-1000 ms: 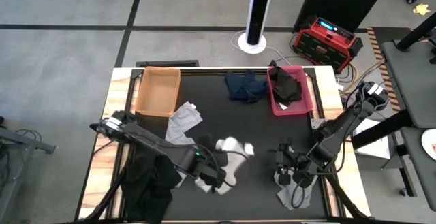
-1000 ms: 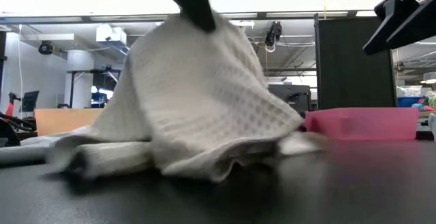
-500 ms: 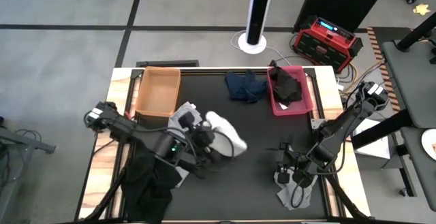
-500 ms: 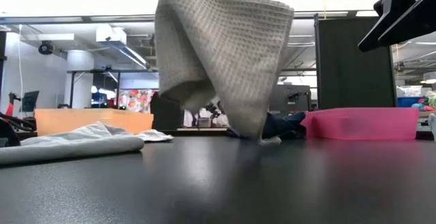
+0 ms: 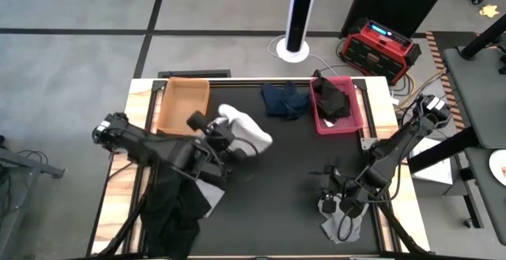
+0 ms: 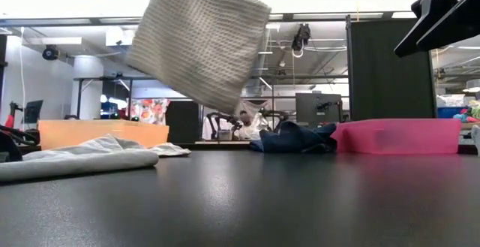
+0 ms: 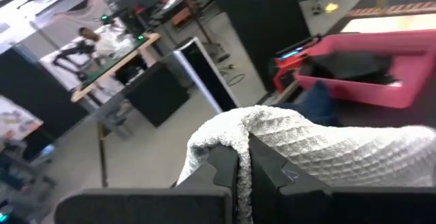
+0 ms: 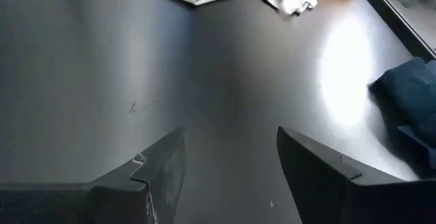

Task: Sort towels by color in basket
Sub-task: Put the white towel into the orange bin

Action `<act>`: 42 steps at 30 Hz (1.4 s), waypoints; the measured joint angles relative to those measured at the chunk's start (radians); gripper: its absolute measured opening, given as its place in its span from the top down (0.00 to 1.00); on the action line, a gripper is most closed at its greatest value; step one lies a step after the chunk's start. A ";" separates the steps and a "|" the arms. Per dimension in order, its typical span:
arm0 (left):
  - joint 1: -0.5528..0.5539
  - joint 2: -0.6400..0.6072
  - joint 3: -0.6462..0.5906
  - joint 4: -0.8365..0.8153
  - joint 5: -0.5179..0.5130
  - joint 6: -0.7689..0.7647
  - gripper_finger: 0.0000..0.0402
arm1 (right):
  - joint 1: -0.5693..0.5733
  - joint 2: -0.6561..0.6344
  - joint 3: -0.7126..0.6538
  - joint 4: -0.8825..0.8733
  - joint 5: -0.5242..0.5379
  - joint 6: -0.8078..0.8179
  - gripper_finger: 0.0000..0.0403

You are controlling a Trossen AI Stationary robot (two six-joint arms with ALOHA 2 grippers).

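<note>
Fingers of the left gripper are pinched together on a fold of the white towel, which hangs clear of the black table just beside the orange basket; in the low view the cloth dangles well above the tabletop. A light grey towel lies flat near the orange basket. A navy towel sits beside the pink basket, which holds what looks like a black towel. At the table's near right, the right gripper waits low with its fingers spread, close by another grey towel
</note>
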 joint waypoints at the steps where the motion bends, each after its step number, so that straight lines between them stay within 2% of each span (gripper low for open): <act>1: 0.010 -0.008 0.000 -0.015 0.000 -0.002 1.00 | -0.001 0.000 0.000 0.000 0.000 -0.002 0.46; 7: 0.083 -0.057 0.000 -0.105 0.000 -0.011 1.00 | -0.026 0.000 0.000 0.000 0.000 -0.025 0.46; 14: 0.194 -0.099 -0.003 -0.305 0.007 -0.134 1.00 | -0.119 0.000 0.000 0.000 0.000 -0.098 0.46; 22: 0.360 -0.160 -0.144 -0.302 -0.005 -0.114 1.00 | -0.297 -0.030 0.000 -0.001 0.000 -0.241 0.46; 31: 0.566 -0.268 -0.333 -0.303 0.107 -0.126 1.00 | -0.511 -0.098 0.000 0.023 -0.003 -0.369 0.53; 36: 0.610 -0.308 -0.392 -0.303 0.117 -0.123 1.00 | -0.565 -0.112 0.000 0.027 -0.010 -0.396 0.59; 42: 0.666 -0.321 -0.438 -0.303 0.043 -0.092 1.00 | -0.574 -0.110 0.000 0.034 -0.011 -0.396 0.67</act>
